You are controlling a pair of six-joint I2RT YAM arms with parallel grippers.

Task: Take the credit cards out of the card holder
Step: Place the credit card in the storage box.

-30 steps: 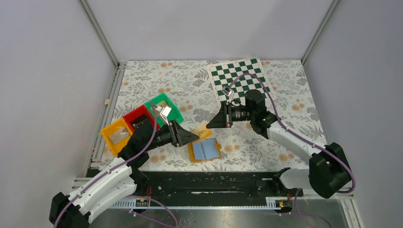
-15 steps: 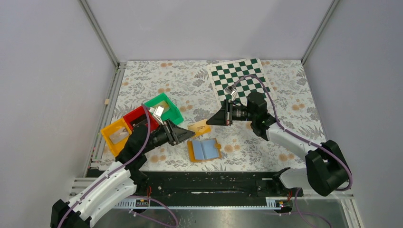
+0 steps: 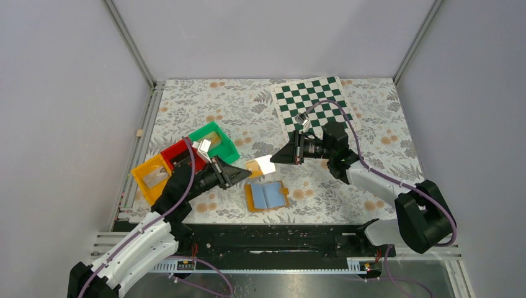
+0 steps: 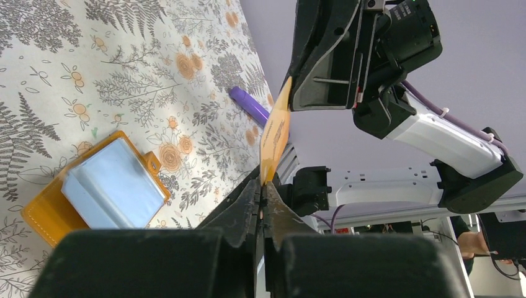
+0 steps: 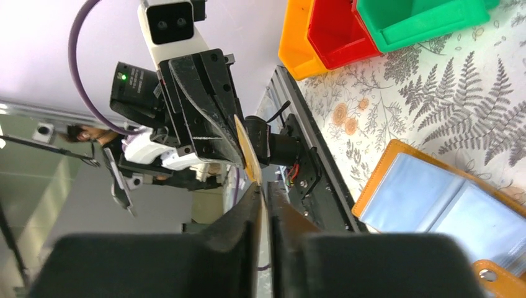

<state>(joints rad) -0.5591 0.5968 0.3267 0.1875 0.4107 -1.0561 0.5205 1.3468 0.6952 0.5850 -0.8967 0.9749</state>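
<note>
Handover in midair: card point(image 3: 260, 165) pinched at opposite edges by left gripper point(image 3: 247, 171) and right gripper point(image 3: 275, 159), both pressed together. Just below, card holder point(image 3: 268, 195) laid open, flat. Risk: card bent if arms are drawn apart while both clamped; dropped if both released together.

Green bin point(image 3: 231, 149), red bin point(image 3: 175, 149), orange bin point(image 3: 138, 176) in row left; chessboard point(image 3: 313, 102) far right.
</note>
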